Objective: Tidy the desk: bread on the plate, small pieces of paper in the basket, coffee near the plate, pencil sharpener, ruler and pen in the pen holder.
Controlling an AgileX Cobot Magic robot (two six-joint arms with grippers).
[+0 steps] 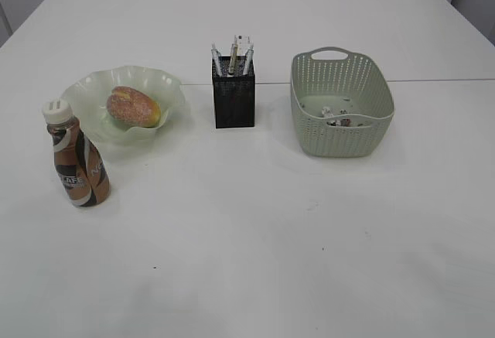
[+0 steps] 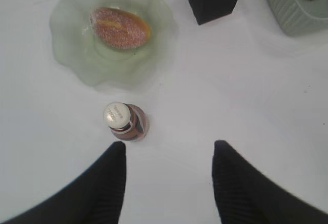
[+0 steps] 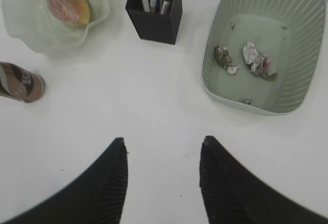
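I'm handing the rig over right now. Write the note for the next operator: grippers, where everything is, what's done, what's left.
Left gripper: open, empty, raised above the desk near the coffee.
Right gripper: open, empty, raised above the desk in front of the pen holder and basket.
Bread lies on the plate. Coffee stands upright just in front of the plate. Paper scraps lie in the basket. The pen holder holds pens and other sticks; ruler and sharpener cannot be told apart there.
Done: bread, paper, coffee. Nothing loose shows on the desk.
Left: confirm the holder's contents, then park the arms.
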